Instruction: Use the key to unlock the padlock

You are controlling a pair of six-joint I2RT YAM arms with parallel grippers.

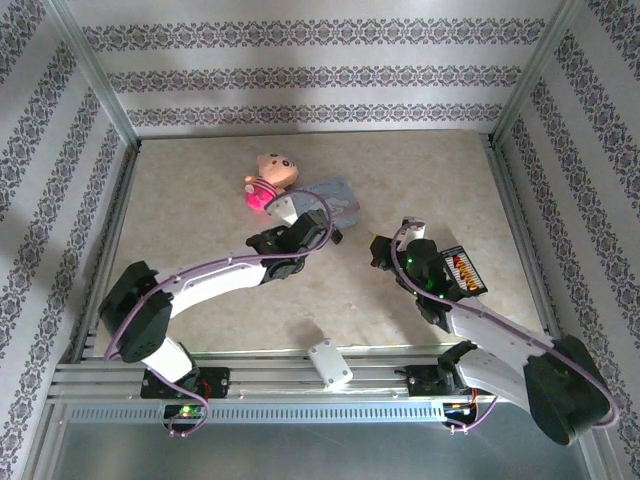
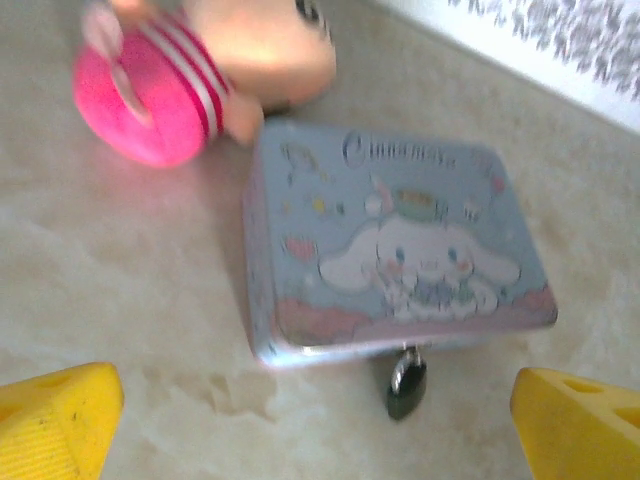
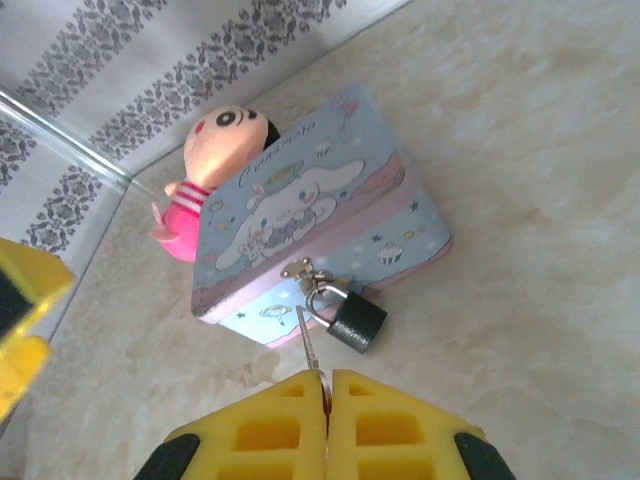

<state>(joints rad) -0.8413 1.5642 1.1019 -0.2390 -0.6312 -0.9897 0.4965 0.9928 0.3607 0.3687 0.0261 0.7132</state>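
Yellow foam tips of the right end effector (image 3: 327, 392) are pressing together on the key (image 3: 307, 338), whose thin pale blade is projecting forward toward the tin. The blade tip is ending just beside the padlock (image 3: 356, 320), on the shackle side of its dark body. It is not sitting in any keyhole, and the keyhole itself is not showing.

The padlock is lying on the desk (image 3: 530, 150), touching the front wall of the light-blue cartoon tin (image 3: 300, 215). Its shackle (image 3: 325, 296) is passing through the tin's hasp (image 3: 297, 268) and is appearing closed.

The left end effector (image 2: 320, 430) is hovering with its tips wide apart, gripping nothing, and is framing the padlock and the tin's near edge between them.

Beyond the tin, a pink-and-peach doll (image 3: 200, 175) is lying just beside its far corner, near the patterned wall (image 3: 120, 60).

Judged progress: key pickup is done. Remaining steps are steadying the padlock, aligning the blade with the keyhole, inserting, turning, and releasing the shackle.
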